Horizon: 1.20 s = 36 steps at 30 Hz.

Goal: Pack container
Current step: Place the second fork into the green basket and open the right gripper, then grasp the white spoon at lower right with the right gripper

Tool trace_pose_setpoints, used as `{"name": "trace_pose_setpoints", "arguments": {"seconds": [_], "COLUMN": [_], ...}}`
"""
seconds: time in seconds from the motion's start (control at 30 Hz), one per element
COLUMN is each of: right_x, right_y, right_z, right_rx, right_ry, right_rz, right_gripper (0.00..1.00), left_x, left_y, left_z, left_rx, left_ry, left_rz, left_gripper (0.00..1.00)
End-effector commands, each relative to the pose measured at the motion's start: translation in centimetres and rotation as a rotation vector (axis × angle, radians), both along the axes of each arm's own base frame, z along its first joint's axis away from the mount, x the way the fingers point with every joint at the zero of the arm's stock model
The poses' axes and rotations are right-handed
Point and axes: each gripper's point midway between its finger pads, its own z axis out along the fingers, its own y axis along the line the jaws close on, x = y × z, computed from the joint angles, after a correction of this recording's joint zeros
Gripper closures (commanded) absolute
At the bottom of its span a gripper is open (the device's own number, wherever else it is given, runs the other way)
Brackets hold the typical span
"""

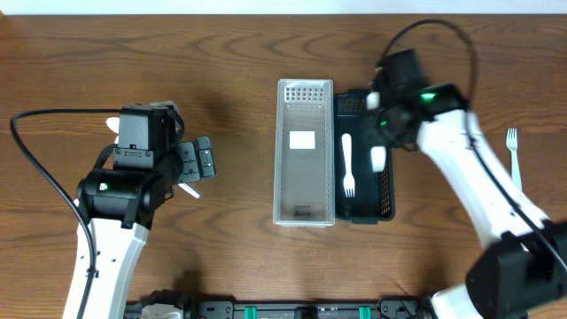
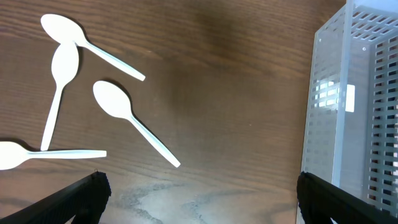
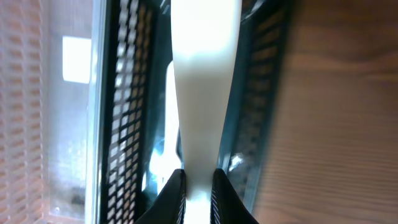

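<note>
A clear perforated container stands mid-table, with a black perforated container against its right side. A white fork lies in the black one. My right gripper is shut on a white plastic utensil and holds it over the black container; the right wrist view shows the fingers pinching the utensil's broad handle above the black mesh. My left gripper is open and empty above the table. Several white spoons lie ahead of it.
Another white fork lies on the wood at the far right. The clear container's wall is at the right of the left wrist view. The left arm hides most of the spoons from overhead.
</note>
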Motion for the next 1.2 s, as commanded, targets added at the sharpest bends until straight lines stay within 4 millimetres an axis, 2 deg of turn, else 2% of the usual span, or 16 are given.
{"name": "trace_pose_setpoints", "arguments": {"seconds": [0.0,0.07,0.2,0.33,0.43,0.5,0.6,0.7,0.77,0.83,0.93,1.0,1.07,1.17], "right_x": [-0.3,-0.2,-0.3,-0.1,0.6,0.9,1.2,1.7,2.3,2.6,1.8,0.3,-2.0,-5.9], "right_y": [0.3,0.4,0.4,0.6,0.9,1.0,1.0,0.1,-1.7,-4.4,-9.7,-13.4,-17.3,-21.9], "right_z": [-2.1,-3.3,-5.8,-6.7,-6.1,-5.3,-3.9,-1.0,1.8,4.8,8.8,10.4,10.9,9.7], "right_rx": [-0.042,-0.053,-0.079,-0.073,-0.06,-0.052,-0.042,-0.045,-0.06,-0.069,-0.048,-0.014,0.009,0.042], "right_ry": [0.045,0.073,0.135,0.146,0.111,0.09,0.06,-0.011,-0.097,-0.189,-0.301,-0.324,-0.306,-0.232], "right_rz": [-0.058,-0.058,-0.053,-0.053,-0.052,-0.052,-0.052,-0.069,-0.146,-0.298,-0.578,-0.762,-0.983,-1.362], "right_gripper": [0.99,0.97,0.88,0.82,0.65,0.57,0.53,0.51,0.47,0.01,0.01,0.01,0.01,0.01], "left_x": [0.4,0.4,0.4,0.4,0.4,0.4,0.4,0.4,0.4,0.4,0.4,0.4,0.4,0.4], "left_y": [0.3,0.3,0.3,0.3,0.3,0.3,0.3,0.3,0.3,0.3,0.3,0.3,0.3,0.3], "left_z": [1.0,1.0,1.0,1.0,1.0,1.0,1.0,1.0,1.0,1.0,1.0,1.0,1.0,1.0], "left_rx": [0.012,0.013,0.013,0.013,0.013,0.013,0.013,0.013,0.013,0.013,0.013,0.013,0.013,0.013], "left_ry": [-0.027,-0.027,-0.027,-0.026,-0.027,-0.027,-0.027,-0.027,-0.027,-0.027,-0.027,-0.028,-0.027,-0.027], "left_rz": [0.002,0.002,0.002,0.002,0.002,0.002,0.003,0.002,0.002,0.002,0.002,0.002,0.002,0.002], "left_gripper": [0.02,0.01,0.02,0.02,0.02,0.02,0.02,0.02,0.02,0.02,0.02,0.02,0.02,0.02]}}
